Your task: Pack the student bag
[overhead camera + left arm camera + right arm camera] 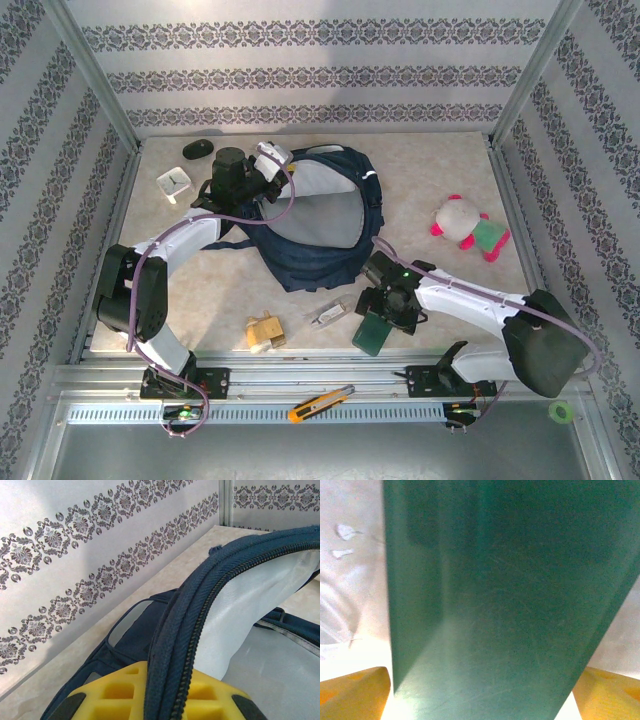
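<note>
We judge the step in hand to be getting the box into the bag while the bag's mouth is held open

The bag (320, 235) lies mid-tabletop, reaching toward the far edge, its pale lining up and its mouth gaping. The left pincer (268, 165) is pressed together on the zipper rim (200, 605) at the bag's far-left side and holds it up off the tabletop. In the left wrist view the rim runs between the yellow fingers (100, 700). We would hold that rim high and taut, so the mouth faces the right arm and does not sag shut

The box (375, 335), dark green, sits by the near edge right of middle, just beside the bag's near side. The right pincer (385, 310) is spread wide astride it, one finger (350, 695) at each side of the box (510, 580). Whether the fingers press on it we cannot tell. We would grip it square across its flat sides, lift it clear of the bag's near wall, then lower it well inside before letting go. The smooth faces may slip

The tabletop (440, 170) is beige and marbled. On it are a plush (465, 225) near the right edge, a block (265, 330) by the near edge left of middle, a clock (175, 183) toward the far-left corner, and a clear plastic container between block and box. Patterned walls (300, 80) close the room in on three sides
</note>
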You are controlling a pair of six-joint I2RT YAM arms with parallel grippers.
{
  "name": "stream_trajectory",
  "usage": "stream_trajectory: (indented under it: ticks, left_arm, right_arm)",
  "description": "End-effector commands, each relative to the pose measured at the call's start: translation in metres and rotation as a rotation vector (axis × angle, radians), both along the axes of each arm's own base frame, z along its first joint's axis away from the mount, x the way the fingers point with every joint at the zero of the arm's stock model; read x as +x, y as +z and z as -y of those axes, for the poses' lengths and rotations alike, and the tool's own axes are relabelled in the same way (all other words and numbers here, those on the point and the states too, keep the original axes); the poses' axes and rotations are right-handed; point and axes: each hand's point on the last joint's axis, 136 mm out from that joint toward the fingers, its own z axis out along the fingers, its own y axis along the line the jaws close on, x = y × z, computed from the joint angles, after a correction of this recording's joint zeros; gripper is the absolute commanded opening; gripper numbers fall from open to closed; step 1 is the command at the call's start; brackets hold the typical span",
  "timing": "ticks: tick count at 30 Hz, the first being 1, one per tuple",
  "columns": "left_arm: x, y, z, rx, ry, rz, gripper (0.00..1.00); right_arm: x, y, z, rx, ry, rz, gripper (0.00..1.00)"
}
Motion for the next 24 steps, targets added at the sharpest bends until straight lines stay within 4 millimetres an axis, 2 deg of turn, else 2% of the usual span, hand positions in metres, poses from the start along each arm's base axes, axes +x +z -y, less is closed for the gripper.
stream_trajectory:
  ticks: [1, 3, 7, 10, 14, 17, 20, 22, 24]
  left_arm:
    - [0.001, 0.031, -0.008, -0.049, 0.037, 0.071, 0.00]
    - [0.001, 0.030, -0.008, -0.054, 0.037, 0.066, 0.00]
    - [0.000, 0.031, -0.007, -0.070, 0.035, 0.042, 0.00]
    - [-0.003, 0.036, -0.007, -0.093, 0.031, 0.027, 0.00]
    - [-0.006, 0.047, -0.007, -0.115, 0.030, 0.024, 0.01]
    - [-0.006, 0.052, -0.007, -0.116, 0.033, 0.014, 0.01]
    - [-0.008, 0.056, -0.005, -0.141, 0.026, -0.009, 0.01]
    - [-0.010, 0.056, -0.003, -0.155, 0.012, -0.028, 0.01]
    - [-0.010, 0.058, -0.001, -0.184, 0.010, -0.042, 0.01]
  right_arm:
    - [-0.002, -0.010, 0.008, -0.021, -0.016, -0.027, 0.90]
    - [-0.001, -0.013, 0.013, -0.036, -0.007, -0.036, 0.86]
    - [0.005, -0.011, 0.023, -0.057, 0.011, -0.024, 0.67]
    - [0.021, 0.007, 0.023, -0.046, 0.059, 0.064, 0.60]
    - [0.055, 0.057, 0.014, -0.016, 0.230, 0.311, 0.57]
    - [0.082, 0.103, -0.004, 0.036, 0.431, 0.554, 0.53]
    - [0.100, 0.148, -0.030, 0.069, 0.714, 0.823, 0.52]
    - [0.105, 0.177, -0.049, 0.053, 0.973, 1.007, 0.50]
    - [0.108, 0.195, -0.067, 0.003, 1.234, 1.154, 0.49]
